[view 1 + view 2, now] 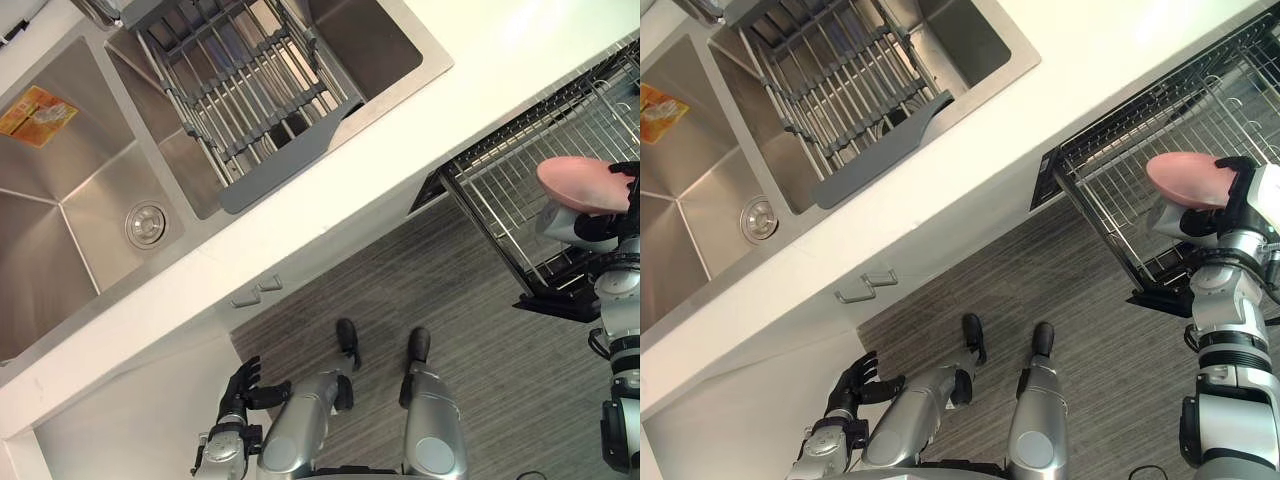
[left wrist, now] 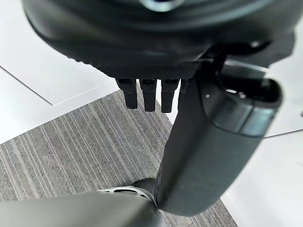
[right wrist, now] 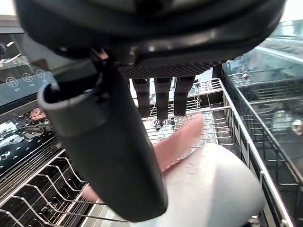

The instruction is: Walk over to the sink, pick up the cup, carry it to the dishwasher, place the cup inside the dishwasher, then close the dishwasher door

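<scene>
The cup [image 1: 583, 184], grey outside with a pink face, hangs over the pulled-out wire rack of the dishwasher [image 1: 505, 175] at the right. My right hand [image 1: 1240, 192] is curled round it from the side. In the right wrist view the thumb [image 3: 111, 146] lies across the cup [image 3: 213, 187], the fingers [image 3: 161, 97] reach past it, and the rack's wires [image 3: 42, 189] run beneath. My left hand [image 1: 241, 386] hangs low by the white cabinet front with relaxed fingers [image 2: 147, 93], holding nothing.
A steel double sink [image 1: 90, 215] sits in the white counter [image 1: 480, 90] at the upper left, with a grey dish rack [image 1: 250, 95] across one basin and a yellow packet [image 1: 35, 115] in the other. Cabinet handles [image 1: 258, 292] stick out below the counter. Striped grey floor [image 1: 420, 290] lies between.
</scene>
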`<state>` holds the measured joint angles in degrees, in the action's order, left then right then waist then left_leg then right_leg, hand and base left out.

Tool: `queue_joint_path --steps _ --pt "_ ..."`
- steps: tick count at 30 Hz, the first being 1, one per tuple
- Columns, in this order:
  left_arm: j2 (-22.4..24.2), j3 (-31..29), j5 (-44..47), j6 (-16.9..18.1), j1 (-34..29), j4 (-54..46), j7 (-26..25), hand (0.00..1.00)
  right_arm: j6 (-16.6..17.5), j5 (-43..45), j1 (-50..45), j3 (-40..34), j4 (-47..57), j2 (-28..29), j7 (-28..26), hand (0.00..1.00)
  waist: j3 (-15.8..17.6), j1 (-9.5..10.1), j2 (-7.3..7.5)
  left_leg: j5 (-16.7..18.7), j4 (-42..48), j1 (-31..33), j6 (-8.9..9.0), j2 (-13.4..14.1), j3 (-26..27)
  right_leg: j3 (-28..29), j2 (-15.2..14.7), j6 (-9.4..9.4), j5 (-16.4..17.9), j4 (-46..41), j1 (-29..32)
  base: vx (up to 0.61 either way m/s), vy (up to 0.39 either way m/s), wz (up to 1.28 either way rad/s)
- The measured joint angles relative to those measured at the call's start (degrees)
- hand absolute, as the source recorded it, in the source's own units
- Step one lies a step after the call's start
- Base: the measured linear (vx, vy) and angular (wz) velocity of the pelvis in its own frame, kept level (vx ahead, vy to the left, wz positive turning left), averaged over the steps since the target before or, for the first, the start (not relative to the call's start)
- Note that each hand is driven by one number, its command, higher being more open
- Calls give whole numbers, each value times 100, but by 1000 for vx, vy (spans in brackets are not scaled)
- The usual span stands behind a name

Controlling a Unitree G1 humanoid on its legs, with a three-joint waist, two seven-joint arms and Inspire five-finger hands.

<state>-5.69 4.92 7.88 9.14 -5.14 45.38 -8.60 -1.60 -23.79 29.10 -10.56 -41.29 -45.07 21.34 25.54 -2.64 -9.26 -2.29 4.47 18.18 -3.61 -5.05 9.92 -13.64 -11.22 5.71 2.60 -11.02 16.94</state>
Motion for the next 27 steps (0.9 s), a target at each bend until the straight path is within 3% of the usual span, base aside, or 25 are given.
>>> queue_joint_path --steps 7,13,19,22,27 --pt "52 -4 5 4 29 -67 -17 90 -18 -1 -61 -64 547 84 13 90 43 -49 66 -16 -47 -66 -14 -19 -1 8 -20 11 -19 0 -36 2 2 -1" --pt "55 6 -2 -46 103 -44 -13 90 -22 -6 -631 -672 1769 644 141 90 63 -13 98 -131 -322 -267 -180 -13 2 32 20 2 -21 21 -113 10 -2 -2" --pt "66 7 -13 -142 173 20 -8 90 -31 1 -1193 -1298 2683 1290 271 90 58 -17 120 -176 -490 -444 -179 0 31 66 46 -2 -19 94 -225 57 -15 -4" --pt "65 -1 -12 -188 178 27 -7 90 -30 13 -1503 -1593 3029 1605 352 90 32 -22 180 -174 -545 -540 -176 12 35 72 65 -7 -16 133 -310 70 -26 -2" --pt "66 -3 -40 -275 177 60 10 90 -29 254 -2124 -2082 3438 2425 492 90 -89 -82 401 -144 -614 -741 -130 24 32 61 90 -36 15 216 -516 66 -27 -1"
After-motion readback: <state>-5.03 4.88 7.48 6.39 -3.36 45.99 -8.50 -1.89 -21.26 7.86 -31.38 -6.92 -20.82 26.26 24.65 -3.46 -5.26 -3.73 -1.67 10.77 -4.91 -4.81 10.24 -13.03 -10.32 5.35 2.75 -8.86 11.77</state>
